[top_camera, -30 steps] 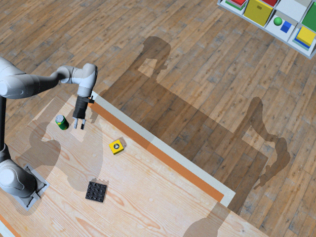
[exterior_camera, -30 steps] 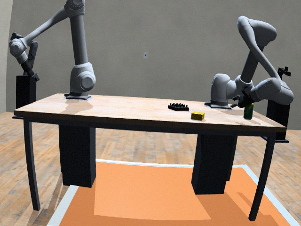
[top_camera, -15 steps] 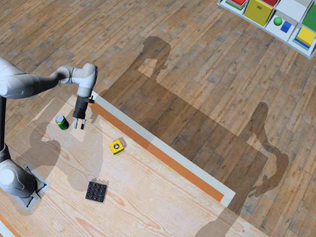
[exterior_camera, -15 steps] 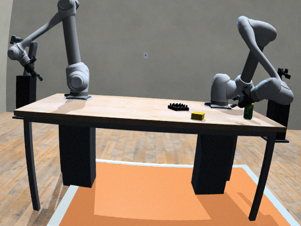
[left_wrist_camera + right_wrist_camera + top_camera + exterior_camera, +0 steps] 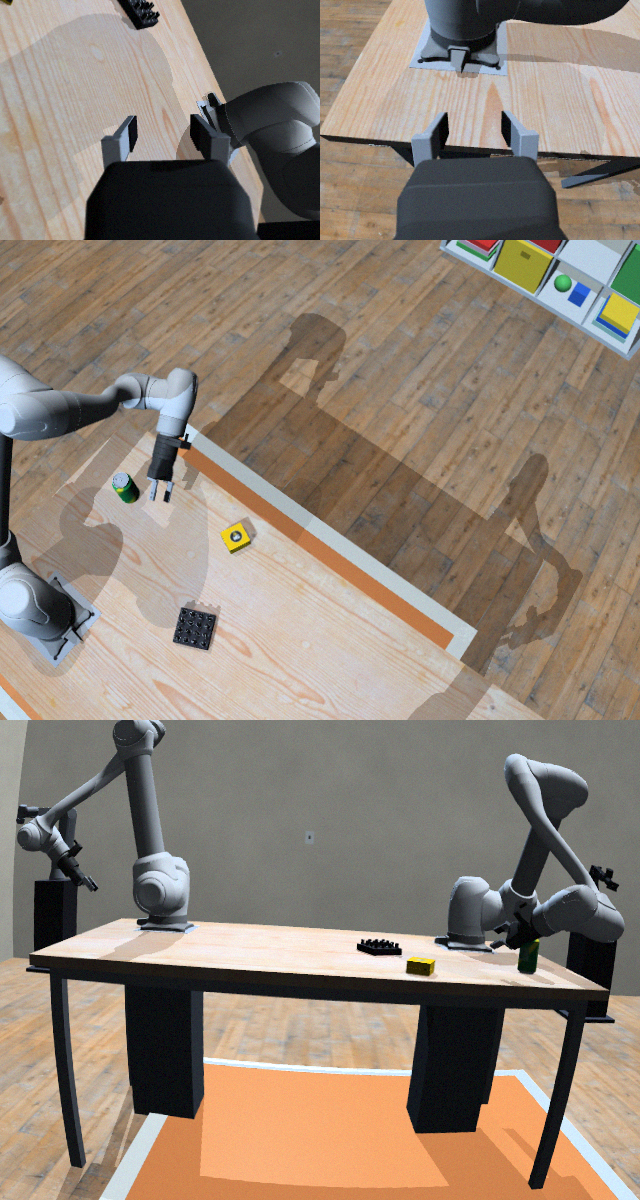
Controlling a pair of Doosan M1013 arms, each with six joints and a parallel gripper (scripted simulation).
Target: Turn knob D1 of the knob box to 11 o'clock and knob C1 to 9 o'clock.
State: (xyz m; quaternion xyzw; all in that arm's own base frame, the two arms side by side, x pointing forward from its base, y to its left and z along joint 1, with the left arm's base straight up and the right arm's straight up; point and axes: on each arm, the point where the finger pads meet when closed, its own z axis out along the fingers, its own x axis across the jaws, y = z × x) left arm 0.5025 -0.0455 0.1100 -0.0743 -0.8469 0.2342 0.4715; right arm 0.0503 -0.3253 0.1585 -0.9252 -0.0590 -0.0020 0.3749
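On the table (image 5: 320,612) (image 5: 289,947) sits the knob box (image 5: 194,628) (image 5: 379,947) (image 5: 139,15), 4 rows of 4 knobs up; which marks they point at, I cannot tell. Near it lies 1 yellow block (image 5: 235,538) (image 5: 420,966). Well apart from the knob box, the left gripper (image 5: 160,497) (image 5: 497,937) (image 5: 163,126) hangs with its 2 fingers spread, and 1 green can (image 5: 125,488) (image 5: 527,956) stands upright. Farther from the box, the right gripper (image 5: 92,884) (image 5: 474,122) also has its 2 fingers apart, nothing between them.

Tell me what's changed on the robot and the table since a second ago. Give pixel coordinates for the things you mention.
Seen from outside, the right arm (image 5: 144,802) (image 5: 465,20) has leaned further left, its wrist dropping slightly while its pincer (image 5: 92,885) (image 5: 475,129) swung right. Nothing was taken hold of or let go. The left arm (image 5: 62,413) (image 5: 532,813) (image 5: 280,115), knob box (image 5: 194,628) (image 5: 379,948) (image 5: 139,15), yellow box (image 5: 235,538) (image 5: 420,966) (image 5: 6,1) and green can (image 5: 125,489) (image 5: 527,957) look unmoved.
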